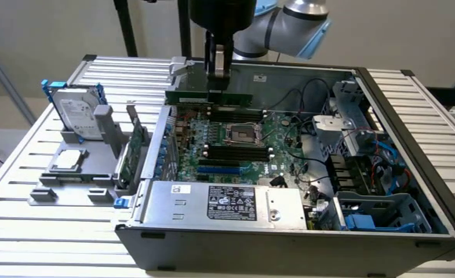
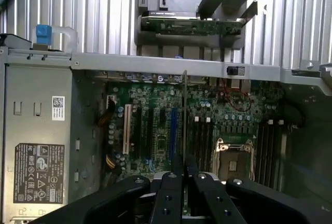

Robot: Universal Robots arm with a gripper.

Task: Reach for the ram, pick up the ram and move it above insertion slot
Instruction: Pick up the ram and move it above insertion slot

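My gripper (image 1: 218, 78) is shut on the ram (image 1: 210, 97), a long thin green stick held level and lifted above the far part of the motherboard (image 1: 235, 145) inside the open computer case. In the wrist view the ram (image 2: 184, 115) appears edge-on as a thin line running out from between my black fingers (image 2: 171, 193), and the gripper (image 2: 184, 175) hangs over the board. Dark memory slots (image 1: 235, 153) lie beside the silver processor socket (image 1: 241, 134); in the wrist view similar slots (image 2: 202, 136) run alongside the socket (image 2: 233, 154).
A grey holder (image 1: 65, 191) at the exterior view's left carries a hard drive (image 1: 79, 110), a square silver processor chip (image 1: 69, 159) and a larger green card (image 1: 138, 145) standing on edge. The power supply (image 1: 223, 202), case walls (image 1: 412, 145) and cables (image 1: 382, 162) surround the board.
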